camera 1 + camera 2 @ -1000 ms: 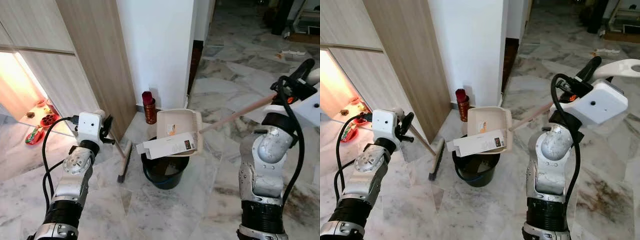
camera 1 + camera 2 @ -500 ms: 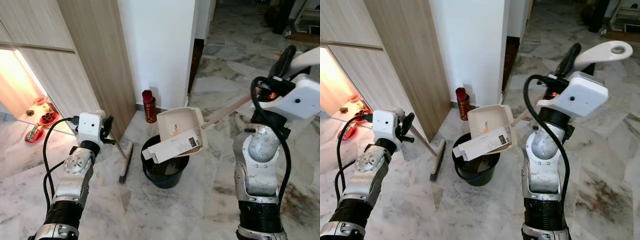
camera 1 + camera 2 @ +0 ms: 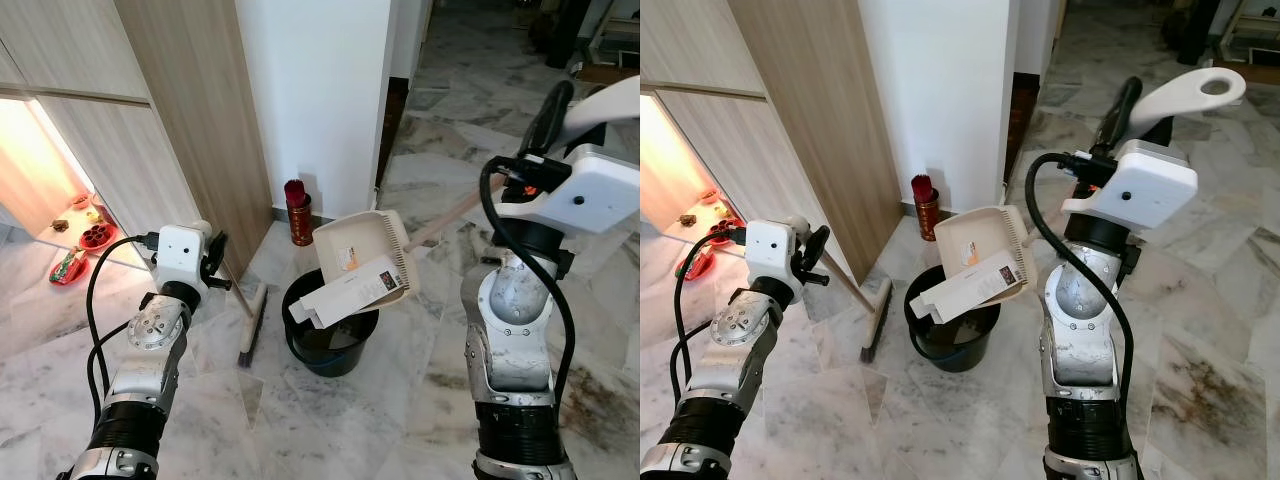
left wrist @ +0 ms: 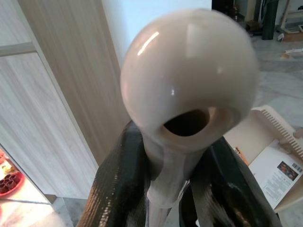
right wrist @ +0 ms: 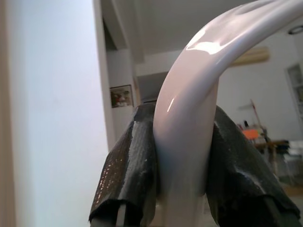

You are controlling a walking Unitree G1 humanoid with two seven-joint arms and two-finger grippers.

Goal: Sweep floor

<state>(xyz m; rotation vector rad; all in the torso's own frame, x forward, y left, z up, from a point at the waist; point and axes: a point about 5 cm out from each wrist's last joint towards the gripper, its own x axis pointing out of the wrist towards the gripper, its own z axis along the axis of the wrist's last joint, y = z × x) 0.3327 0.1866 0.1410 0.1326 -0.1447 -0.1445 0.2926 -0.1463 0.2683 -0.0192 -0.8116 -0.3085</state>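
Observation:
A beige dustpan (image 3: 360,248) hangs tilted over a black bucket (image 3: 330,338). A white carton (image 3: 346,290) lies on the pan's lip, its low end over the bucket's mouth. My right gripper (image 5: 182,189) is shut on the dustpan's curved white handle (image 3: 1185,95), held high at the right. My left gripper (image 4: 173,189) is shut on the broom's handle just under its round knob (image 4: 189,80). The broom head (image 3: 250,328) rests on the marble floor left of the bucket.
A red canister (image 3: 298,212) stands against the white pillar (image 3: 320,90) behind the bucket. A wooden cabinet panel (image 3: 190,120) rises at the left, with red items (image 3: 82,250) on the lit floor beyond. Marble floor stretches to the right and back.
My right arm has raised the handle end, so the dustpan tips more steeply and the carton has slid lower toward the bucket. The left arm and broom are unchanged.

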